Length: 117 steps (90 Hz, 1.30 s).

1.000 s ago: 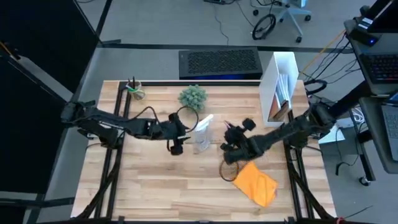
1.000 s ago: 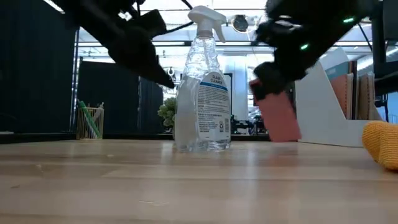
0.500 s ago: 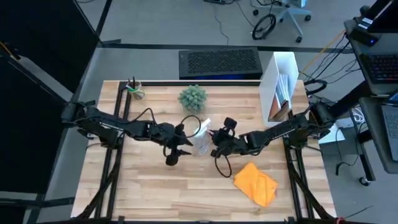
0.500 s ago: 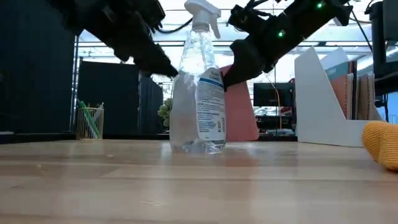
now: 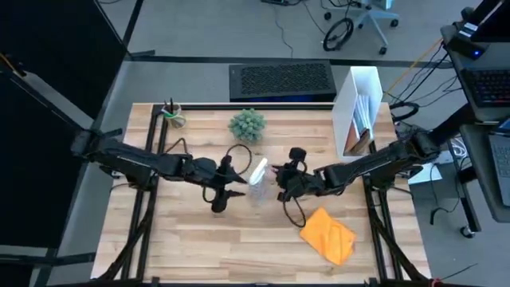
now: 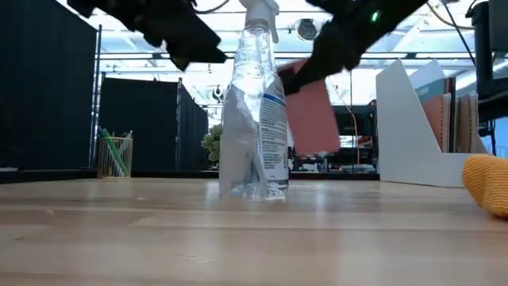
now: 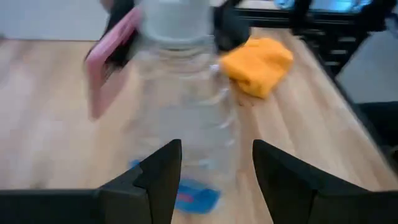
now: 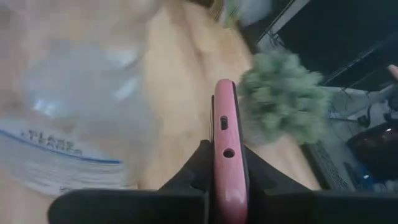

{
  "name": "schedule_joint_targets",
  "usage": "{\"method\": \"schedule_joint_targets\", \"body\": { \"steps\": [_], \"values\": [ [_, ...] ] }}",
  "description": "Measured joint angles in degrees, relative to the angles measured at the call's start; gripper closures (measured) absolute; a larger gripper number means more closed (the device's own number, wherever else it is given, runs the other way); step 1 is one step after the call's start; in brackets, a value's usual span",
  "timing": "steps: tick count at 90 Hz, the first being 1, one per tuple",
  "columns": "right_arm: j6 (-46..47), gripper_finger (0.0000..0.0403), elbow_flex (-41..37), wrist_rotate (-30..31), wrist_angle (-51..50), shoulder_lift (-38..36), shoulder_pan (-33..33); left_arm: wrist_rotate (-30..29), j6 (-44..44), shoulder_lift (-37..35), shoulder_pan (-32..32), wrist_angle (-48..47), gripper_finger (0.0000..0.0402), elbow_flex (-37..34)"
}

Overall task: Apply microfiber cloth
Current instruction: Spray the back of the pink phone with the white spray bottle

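- Soft orange-yellow microfiber cloth (image 5: pixel 327 234), rumpled into thick folds, lying on the pale wooden plank desk (image 5: pixel 199 239) toward its front right; long axis running diagonally, from near the desk's middle out toward the front right corner.
- Same cloth in the low view (image 6: pixel 486 183) as a rounded, nubbly mound at the far right edge, flat on the desk.
- Left hand (image 5: pixel 231 188) hovering left of the clear plastic spray bottle (image 5: pixel 259 176) with white trigger head; dark fingers (image 7: pixel 163 177) spread apart, the bottle's transparent, ribbed body in the gap ahead of them, not visibly touched.
- Bottle standing upright at the desk's middle (image 6: pixel 255 111), with a blue-and-white label around its body.
- Right hand (image 5: pixel 285 182) just right of the bottle, clamped on a slim smartphone in a smooth pink case (image 8: pixel 227 152), held edge-on between the two dark fingers; in the low view the pink slab (image 6: pixel 309 107) tilted, raised off the desk just beside the bottle.
- Cloth well apart from the left hand, with the bottle between; nearer the right hand, lying just in front of and to the right of it, touched by neither.
- Farther back: bushy green potted plant (image 5: pixel 247 124), wire-mesh pen cup (image 5: pixel 173 115) at the back left corner, white upright file holder (image 5: pixel 358 108) at the back right, dark perforated panel (image 5: pixel 281 80) beyond the back edge.
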Motion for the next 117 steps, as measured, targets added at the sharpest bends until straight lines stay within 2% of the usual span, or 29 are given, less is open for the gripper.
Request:
{"method": "schedule_joint_targets", "body": {
  "steps": [16, 27, 35, 66, 86, 112, 117],
  "values": [
    [2.1, 0.0394, 0.0, -0.1, -7.1, -8.8, 0.0, -0.9, 5.4, -5.3, 0.8, 1.1, 0.0217, 0.0],
    [2.5, 0.0394, 0.0, 0.0, -9.2, -12.3, 0.0, -2.1, 8.1, -7.0, 2.0, 2.5, 0.0217, 0.0],
    [2.5, 0.0394, 0.0, 0.0, -9.3, -13.3, 0.0, -4.5, 8.1, -7.5, 3.1, 3.5, 0.0217, 0.0],
    [2.7, 0.0394, 0.0, -0.1, -9.9, -13.4, 0.0, -4.8, 2.3, -6.5, 9.0, 2.6, 0.0197, 0.0],
    [2.7, 0.0394, 0.0, 0.0, -9.9, -13.3, 0.0, -4.7, 1.1, -6.6, 10.2, 2.7, 0.0144, 0.0],
    [2.7, 0.0394, 0.0, 0.0, -9.9, -13.3, 0.0, -4.7, 0.6, -6.6, 10.5, 2.5, 0.002, 0.0],
    [2.7, 0.0394, 0.0, 0.0, -9.9, -13.3, 0.0, -4.7, 0.6, -6.6, 10.5, 2.5, 0.0008, 0.0]
  ]
}}
